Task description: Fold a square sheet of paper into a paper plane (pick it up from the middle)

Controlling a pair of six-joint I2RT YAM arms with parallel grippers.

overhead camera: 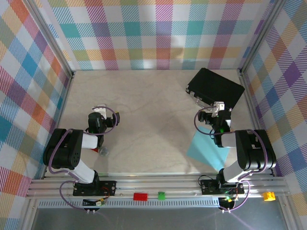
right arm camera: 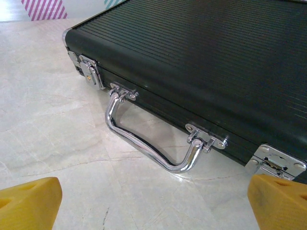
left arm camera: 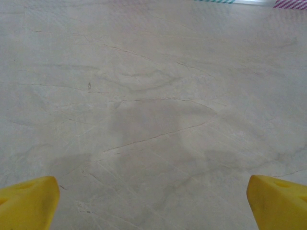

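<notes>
lying flat on the worktop beneath the right arm, the square sheet of paper is untouched; left gripper and right gripper gape wide, empty, the right facing a black case.

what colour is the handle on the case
Shiny chrome silver; the handle on the black case shows best in the right wrist view.
</notes>
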